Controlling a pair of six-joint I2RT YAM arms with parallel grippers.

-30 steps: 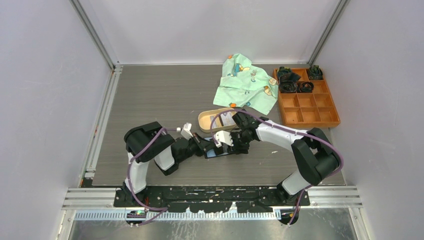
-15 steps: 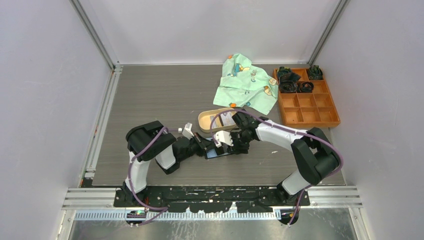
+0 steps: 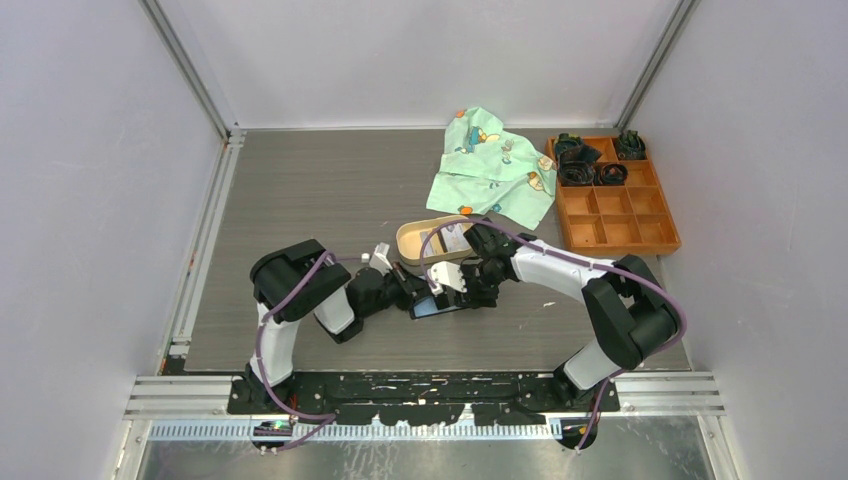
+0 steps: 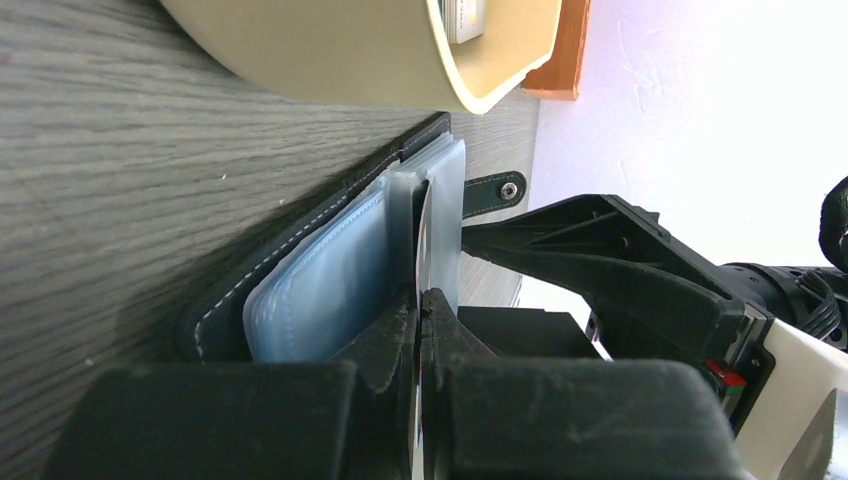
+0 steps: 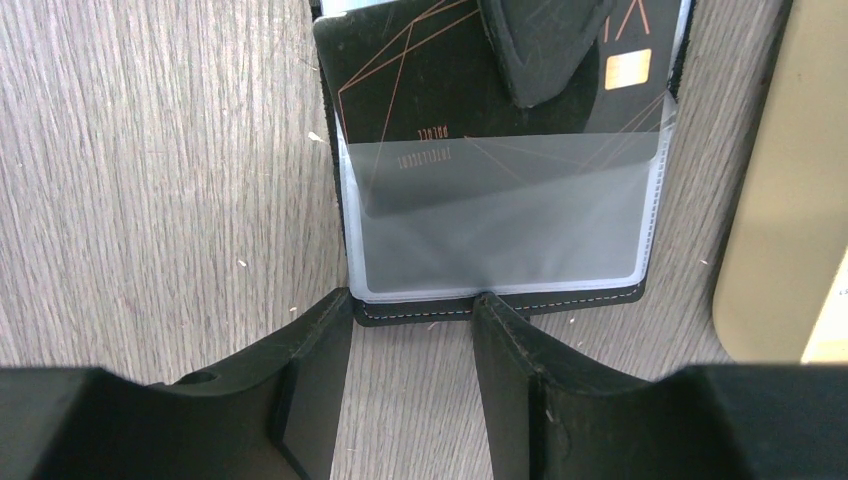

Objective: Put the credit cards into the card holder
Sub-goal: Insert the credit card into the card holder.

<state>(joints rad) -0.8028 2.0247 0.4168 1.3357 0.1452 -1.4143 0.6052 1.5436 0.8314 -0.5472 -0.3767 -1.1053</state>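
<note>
Left claw (image 4: 421, 300) clenches a dark card (image 5: 400, 80), half inside the wallet's (image 4: 212, 318) clear sleeve (image 5: 500, 230). Right claw (image 5: 412, 302) stands released, fingertips at the wallet's edge.

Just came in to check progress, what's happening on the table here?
The left pincer is shut on a black credit card with copper lines, which sits partly inside a clear plastic sleeve of the open black leather card holder. The right pincer sits open at the holder's edge.
</note>
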